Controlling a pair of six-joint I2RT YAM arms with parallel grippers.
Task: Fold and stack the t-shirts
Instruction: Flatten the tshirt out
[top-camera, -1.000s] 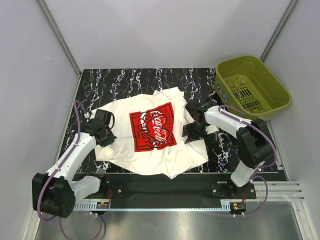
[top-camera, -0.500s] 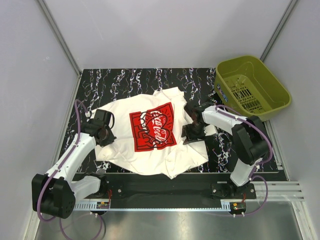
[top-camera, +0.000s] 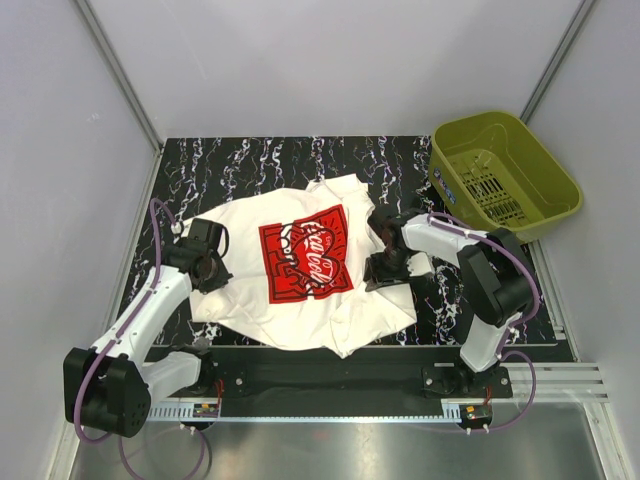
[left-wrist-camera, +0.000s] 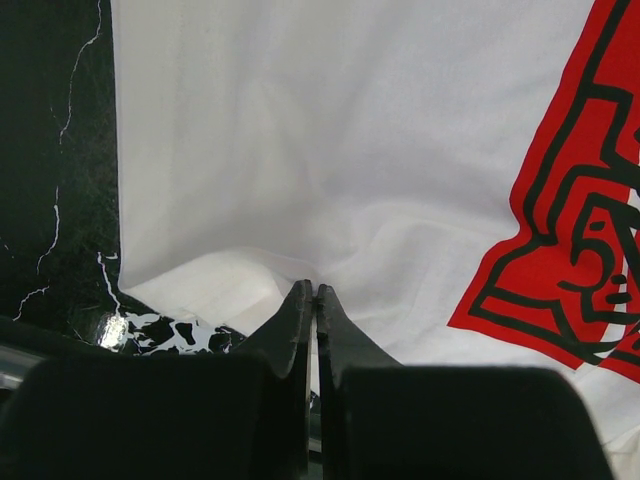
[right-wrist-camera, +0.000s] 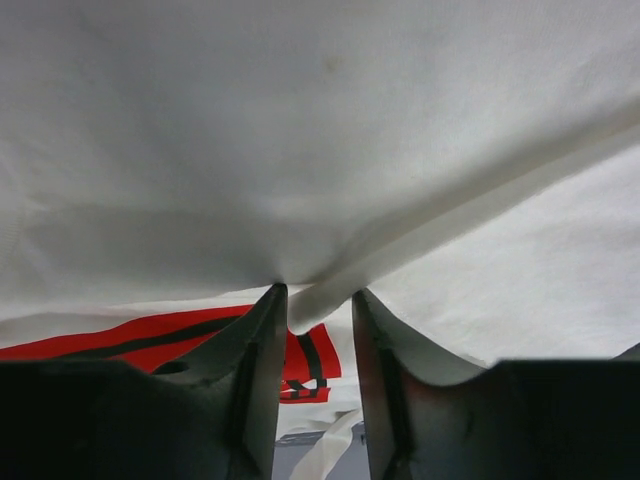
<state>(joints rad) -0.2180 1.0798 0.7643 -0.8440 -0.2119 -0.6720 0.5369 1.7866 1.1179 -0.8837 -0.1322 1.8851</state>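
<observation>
My left gripper (left-wrist-camera: 313, 292) is clamping and my right gripper (right-wrist-camera: 315, 300) is closing on the white t-shirt (top-camera: 250, 300), lower centre of frame.

overhead: bright, even, soft shadows
wrist views: your fingertips fairly crisp; t-shirt (left-wrist-camera: 300, 120) beyond them shows folds and red and black print

One t-shirt (top-camera: 305, 260); one basket (top-camera: 545, 165); one table (top-camera: 250, 165); two hands: left hand (top-camera: 206, 269), right hand (top-camera: 385, 269).
</observation>
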